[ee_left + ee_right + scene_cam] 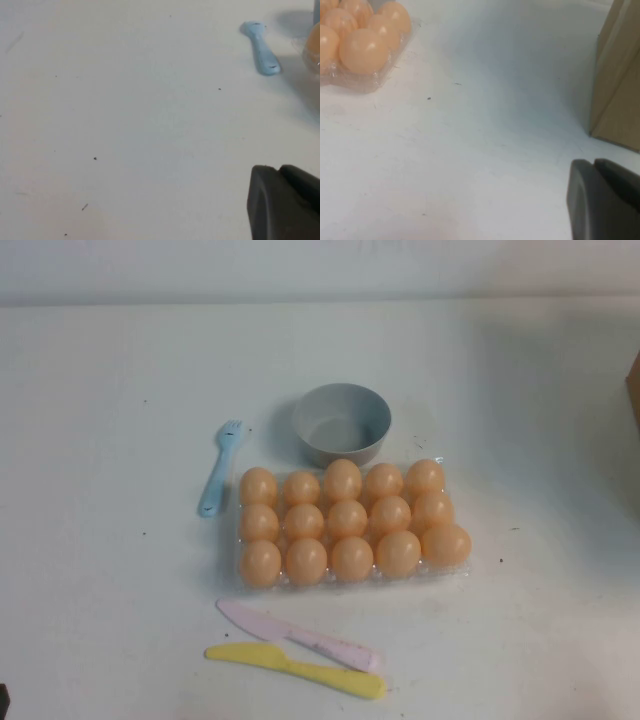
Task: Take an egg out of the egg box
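The white table is wide and bare at both sides, with a brown box standing at its far right edge. In the middle the egg box holds fifteen eggs, the front-right egg in its corner cup; a grey bowl stands just behind, a blue fork to the left, and a pink knife and a yellow knife in front. The left gripper hangs over bare table left of the fork and the right gripper over bare table right of the egg box, both holding nothing I can see; each is fully shut.
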